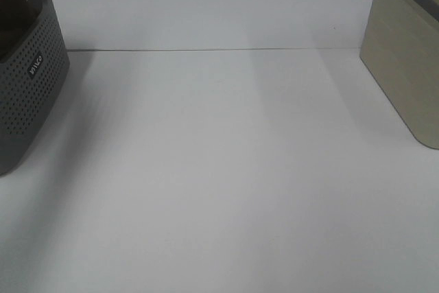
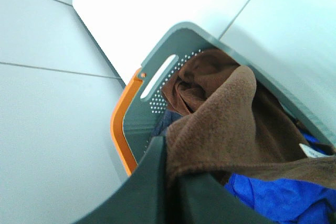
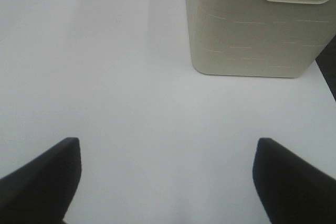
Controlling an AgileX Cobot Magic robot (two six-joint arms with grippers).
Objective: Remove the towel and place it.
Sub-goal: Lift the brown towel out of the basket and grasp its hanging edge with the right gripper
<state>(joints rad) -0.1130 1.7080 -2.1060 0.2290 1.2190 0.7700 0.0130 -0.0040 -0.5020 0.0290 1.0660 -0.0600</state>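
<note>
The towel [image 2: 226, 124], a brown plush cloth with a small white tag [image 2: 313, 150], is being lifted out of the grey perforated basket [image 2: 173, 51]. My left gripper [image 2: 172, 169] is above the basket, shut on a fold of the towel, and its dark fingers [image 2: 149, 187] pinch the cloth's edge. In the exterior view the basket [image 1: 27, 87] shows at the far left with part of the towel at its top; both grippers are out of sight there. My right gripper [image 3: 168, 182] hovers open over the bare white table [image 3: 131, 77], holding nothing.
A blue cloth [image 2: 273, 198] lies under the towel in the basket, which has an orange rim piece [image 2: 122, 129]. A beige bin [image 1: 405, 66] stands at the table's right side, ahead of the right gripper [image 3: 247, 30]. A white back wall [image 1: 206, 5] bounds the table.
</note>
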